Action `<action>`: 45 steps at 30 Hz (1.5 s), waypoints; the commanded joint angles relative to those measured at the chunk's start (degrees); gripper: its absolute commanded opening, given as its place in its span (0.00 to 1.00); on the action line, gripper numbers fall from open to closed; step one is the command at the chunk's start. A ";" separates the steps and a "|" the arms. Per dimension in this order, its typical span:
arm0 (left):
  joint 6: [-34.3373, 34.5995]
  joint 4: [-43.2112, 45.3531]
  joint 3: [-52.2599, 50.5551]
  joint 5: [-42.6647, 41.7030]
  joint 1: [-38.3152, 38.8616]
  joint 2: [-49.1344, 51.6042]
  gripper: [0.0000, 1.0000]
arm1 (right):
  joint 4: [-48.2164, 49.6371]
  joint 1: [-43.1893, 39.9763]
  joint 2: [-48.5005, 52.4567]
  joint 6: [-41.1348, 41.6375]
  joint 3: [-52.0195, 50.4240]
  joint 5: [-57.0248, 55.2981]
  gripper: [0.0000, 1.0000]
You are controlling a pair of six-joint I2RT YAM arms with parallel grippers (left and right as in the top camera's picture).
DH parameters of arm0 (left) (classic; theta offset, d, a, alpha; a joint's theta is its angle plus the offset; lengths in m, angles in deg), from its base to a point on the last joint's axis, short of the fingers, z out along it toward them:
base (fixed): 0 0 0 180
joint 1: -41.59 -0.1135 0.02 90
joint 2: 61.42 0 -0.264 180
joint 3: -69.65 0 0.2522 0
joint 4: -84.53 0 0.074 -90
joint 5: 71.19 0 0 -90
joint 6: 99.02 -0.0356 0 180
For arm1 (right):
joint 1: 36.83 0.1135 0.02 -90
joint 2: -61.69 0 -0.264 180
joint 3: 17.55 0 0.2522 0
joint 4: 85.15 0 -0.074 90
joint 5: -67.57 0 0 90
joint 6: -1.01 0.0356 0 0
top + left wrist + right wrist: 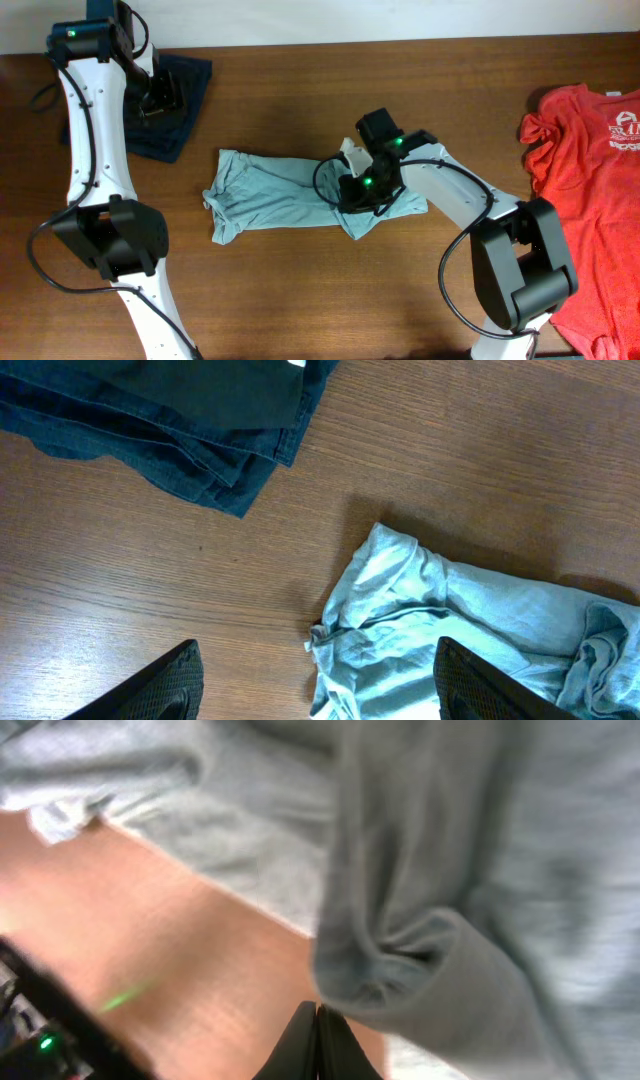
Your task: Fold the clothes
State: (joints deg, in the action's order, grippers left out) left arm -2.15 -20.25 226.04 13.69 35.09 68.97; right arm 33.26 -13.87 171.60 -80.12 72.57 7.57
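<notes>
Lying crumpled, the blue-grey T-shirt [270, 190] runs left to right.

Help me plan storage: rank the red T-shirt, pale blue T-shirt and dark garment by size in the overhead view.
1. red T-shirt, though cropped.
2. pale blue T-shirt.
3. dark garment, partly hidden.

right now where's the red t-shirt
In the overhead view the red T-shirt lies on the table at far right, beyond the right arm, apart from the pale blue T-shirt.
</notes>
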 commanded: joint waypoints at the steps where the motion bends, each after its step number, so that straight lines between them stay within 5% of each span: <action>1: -0.33 -0.39 0.83 0.42 -0.15 0.00 0.73 | -1.40 -1.38 -0.17 -1.38 2.97 2.78 0.05; 8: -0.33 -0.39 0.83 0.44 -0.15 0.00 0.74 | -2.43 -5.07 -0.44 -2.86 6.38 2.75 0.09; 9: -0.33 -0.39 0.83 0.44 -0.15 0.00 0.77 | -2.21 -5.51 -0.44 -2.86 6.38 2.49 0.11; 10: -0.33 -0.37 0.83 0.44 -0.15 0.00 0.95 | -1.99 -5.84 -0.42 -2.89 6.36 2.10 0.12; 11: -0.33 -0.33 0.83 0.44 -0.15 0.00 0.99 | -1.86 -6.05 -0.42 -2.89 6.36 1.44 0.14; 16: -0.33 -0.35 0.83 0.20 -0.15 0.00 0.99 | -2.29 -6.56 -0.44 -5.44 6.38 -7.15 0.25; 17: -0.37 -0.35 0.83 -0.74 -0.15 0.00 0.81 | -2.29 -6.99 -0.48 -5.44 6.38 -8.72 0.31; 19: -1.46 -0.39 0.83 -6.56 -0.02 0.00 0.14 | -2.69 -8.52 -0.59 -5.46 6.67 -10.05 0.35; 20: -1.60 -0.55 0.83 -9.31 0.20 0.00 0.01 | -2.97 -9.35 -0.59 -5.46 6.91 -10.21 0.37; 24: -1.60 -0.33 0.66 -12.70 4.26 0.02 0.01 | -4.79 -15.52 -0.59 -5.42 8.02 -10.14 0.48; 28: -1.57 0.57 -0.02 -12.72 10.47 0.83 0.00 | -6.97 -21.70 -0.59 -5.49 8.09 -10.47 0.77; 35: -1.62 2.67 -5.38 -16.92 18.73 6.69 0.01 | -10.51 -29.83 -0.57 -5.46 8.09 -16.68 0.91; 38: -1.86 4.79 -7.98 -20.26 21.00 9.62 0.16 | -10.67 -31.95 -0.57 -5.46 8.09 -17.20 0.99; 45: -3.54 7.76 -8.87 -24.06 24.17 14.40 0.42 | -10.64 -33.55 -0.57 -5.46 8.09 -17.20 0.98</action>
State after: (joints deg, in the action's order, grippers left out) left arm -4.42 -13.54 216.88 -6.82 58.37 83.22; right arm 22.75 -47.21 171.57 -85.79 79.61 -8.62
